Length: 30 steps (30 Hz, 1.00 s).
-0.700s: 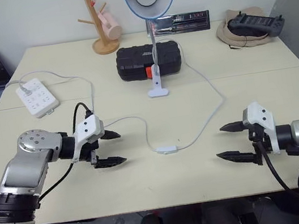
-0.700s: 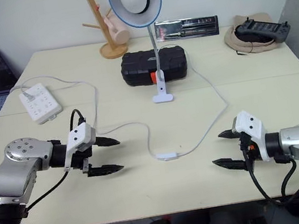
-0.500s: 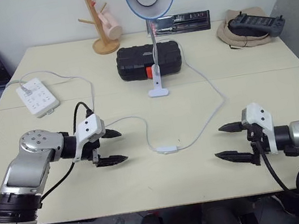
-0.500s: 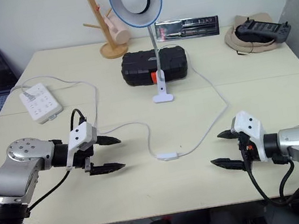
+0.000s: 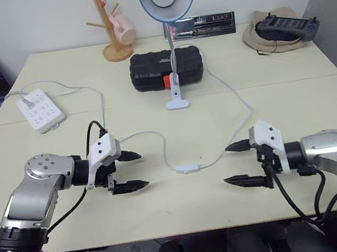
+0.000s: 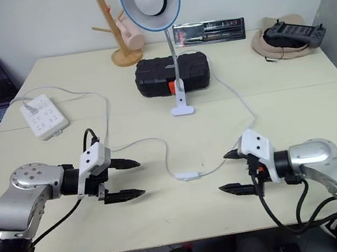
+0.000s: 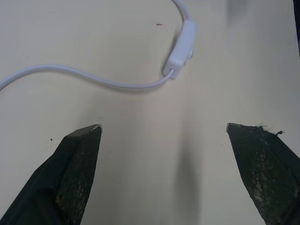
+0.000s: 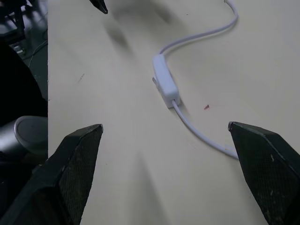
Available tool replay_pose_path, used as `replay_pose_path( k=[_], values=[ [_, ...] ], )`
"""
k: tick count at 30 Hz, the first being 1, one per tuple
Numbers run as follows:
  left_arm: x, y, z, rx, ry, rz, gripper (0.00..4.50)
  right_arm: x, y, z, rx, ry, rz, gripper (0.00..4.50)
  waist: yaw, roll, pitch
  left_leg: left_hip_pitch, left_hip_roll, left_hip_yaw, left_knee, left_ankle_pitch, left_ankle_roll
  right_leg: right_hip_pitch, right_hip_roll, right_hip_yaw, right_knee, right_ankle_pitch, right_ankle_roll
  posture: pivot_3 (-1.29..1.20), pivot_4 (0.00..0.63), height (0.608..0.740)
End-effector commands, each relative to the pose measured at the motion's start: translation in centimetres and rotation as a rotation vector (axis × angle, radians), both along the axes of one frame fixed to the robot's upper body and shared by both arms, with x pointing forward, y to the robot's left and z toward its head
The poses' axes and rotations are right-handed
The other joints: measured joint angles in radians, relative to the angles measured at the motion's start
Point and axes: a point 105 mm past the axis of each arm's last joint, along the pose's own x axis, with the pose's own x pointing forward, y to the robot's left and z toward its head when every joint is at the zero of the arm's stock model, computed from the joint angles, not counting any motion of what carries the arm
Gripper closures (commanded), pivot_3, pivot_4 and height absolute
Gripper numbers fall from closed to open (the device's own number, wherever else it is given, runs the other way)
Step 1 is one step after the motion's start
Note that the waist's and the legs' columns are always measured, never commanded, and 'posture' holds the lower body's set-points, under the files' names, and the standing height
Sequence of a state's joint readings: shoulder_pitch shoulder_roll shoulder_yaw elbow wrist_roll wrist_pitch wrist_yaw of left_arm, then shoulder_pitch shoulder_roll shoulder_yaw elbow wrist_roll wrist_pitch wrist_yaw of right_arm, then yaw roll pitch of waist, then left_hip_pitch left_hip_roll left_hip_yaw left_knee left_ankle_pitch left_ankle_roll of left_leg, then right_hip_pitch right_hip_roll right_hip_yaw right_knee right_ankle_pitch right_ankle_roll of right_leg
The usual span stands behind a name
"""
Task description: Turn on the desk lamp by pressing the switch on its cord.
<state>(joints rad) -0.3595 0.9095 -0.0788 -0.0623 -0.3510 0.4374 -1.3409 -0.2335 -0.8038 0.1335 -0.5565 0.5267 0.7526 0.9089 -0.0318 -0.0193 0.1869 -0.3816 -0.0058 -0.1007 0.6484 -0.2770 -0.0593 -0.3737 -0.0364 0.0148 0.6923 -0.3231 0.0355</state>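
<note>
1. The switch [image 5: 187, 169] lies flat on the table [image 5: 293, 98], bare table around it, nothing touching it; it is the landmark here.
2. The cord [image 5: 231, 93] runs from the switch's far end in a loop back to the desk lamp [image 5: 166, 0], which stands well behind the switch, in front of a black case [image 5: 146, 71]. The cord's other end curves away from the switch toward the power strip [image 5: 40, 109].
3. Bulb looks unlit, so the press is judged not yet done.
4. Left gripper [image 5: 130, 170] sits near the switch on one side, jaws spread wide, empty.
5. Right gripper [image 5: 238, 164] sits near the switch on the opposite side, jaws spread wide, empty, tips pointing at the switch.
6. Step in hand: approach for the press. The right gripper looks the slightly better placed.
7. To do it well: bring one fingertip over the switch's button, push straight down, not sideways, since the light switch would likely slide on the smooth table.
8. Other gripper could pin the cord just beside the switch to hold it steady.
9. Avoid snagging the cord loop.
</note>
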Motion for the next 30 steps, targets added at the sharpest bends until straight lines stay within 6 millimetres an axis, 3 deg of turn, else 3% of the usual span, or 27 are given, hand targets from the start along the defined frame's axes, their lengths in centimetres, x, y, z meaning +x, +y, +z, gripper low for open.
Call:
replay_pose_path(
  k=[1, 11, 23, 26, 30],
  values=[
    [0.1, -0.4, 1.6, -0.026, -0.054, 0.002, 0.07, 0.8, 1.1, 0.4, 0.011, -0.044, 0.033, 0.0, 0.0, 0.0, 0.0, 0.0, 0.0, 0.0, 0.0, 0.0, 0.0, 0.0, 0.0, 0.0, 0.0, 0.0, 0.0, 0.0, 0.15, 0.74],
    [-0.9, -0.6, 1.8, -0.042, -0.042, 0.021, 0.07, 3.2, 3.8, -0.7, 0.017, -0.083, 0.074, 0.0, -0.001, 0.0, 0.0, 0.0, 0.0, -0.001, 0.0, 0.0, 0.0, -0.001, 0.0, 0.0, 0.001, 0.0, 0.0, 0.0, 0.15, 0.74],
    [-1.3, -0.6, 1.7, -0.045, -0.043, 0.056, 0.07, 3.0, 5.2, -3.1, -0.012, -0.053, 0.148, 0.0, -0.001, 0.0, 0.0, 0.0, 0.0, -0.002, 0.0, 0.0, 0.0, -0.001, 0.0, 0.0, 0.002, 0.0, 0.0, 0.0, 0.15, 0.74],
    [-1.3, -0.6, 1.7, -0.047, -0.043, 0.057, 0.0, 3.5, 5.3, -3.4, -0.01, -0.068, 0.139, 0.5, -0.001, 0.0, 0.0, 0.0, 0.0, -0.001, 0.0, 0.0, 0.0, -0.001, 0.0, 0.0, 0.002, 0.0, 0.0, 0.0, 0.15, 0.74],
    [-1.2, -0.7, 1.7, -0.049, -0.044, 0.058, 0.0, 4.2, 5.4, -3.9, -0.01, -0.071, 0.122, 1.63, -0.001, 0.0, 0.0, 0.0, 0.0, -0.001, 0.0, 0.0, 0.0, -0.001, 0.0, 0.0, 0.002, 0.0, 0.0, 0.0, 0.15, 0.74]
  ],
)
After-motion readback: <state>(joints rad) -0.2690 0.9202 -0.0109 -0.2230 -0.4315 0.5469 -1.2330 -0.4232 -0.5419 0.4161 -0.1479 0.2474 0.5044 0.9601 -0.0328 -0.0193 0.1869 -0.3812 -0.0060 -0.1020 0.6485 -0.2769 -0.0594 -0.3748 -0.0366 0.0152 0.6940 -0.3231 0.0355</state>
